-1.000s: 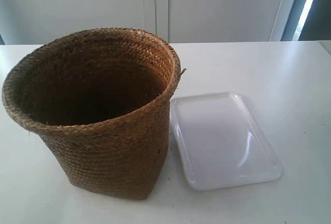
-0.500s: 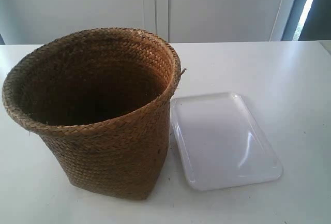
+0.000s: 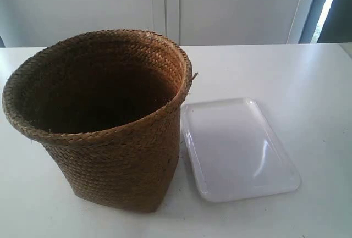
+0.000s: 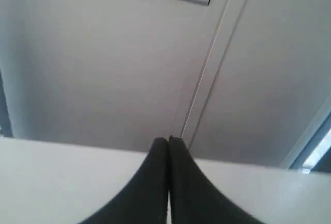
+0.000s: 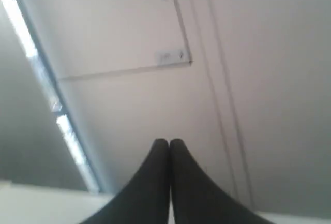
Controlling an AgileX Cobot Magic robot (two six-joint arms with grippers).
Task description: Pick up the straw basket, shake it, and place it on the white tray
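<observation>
Straw basket (image 3: pixel 118 161) sitting on the white table (image 3: pixel 308 84) beside the white tray (image 3: pixel 242 155), not on it; both claws clenched on nothing.

The basket is standing upright with its dark interior showing. In the exterior view its braided rim is flaring out toward the tray's left edge. The tray is lying flat, just beside the basket's base. The left gripper (image 4: pixel 168 140) is pressing its dark fingertips together and facing a pale wall panel (image 4: pixel 103 63) beyond the table edge. The right gripper (image 5: pixel 169 142) is likewise pinching shut, holding nothing.
</observation>
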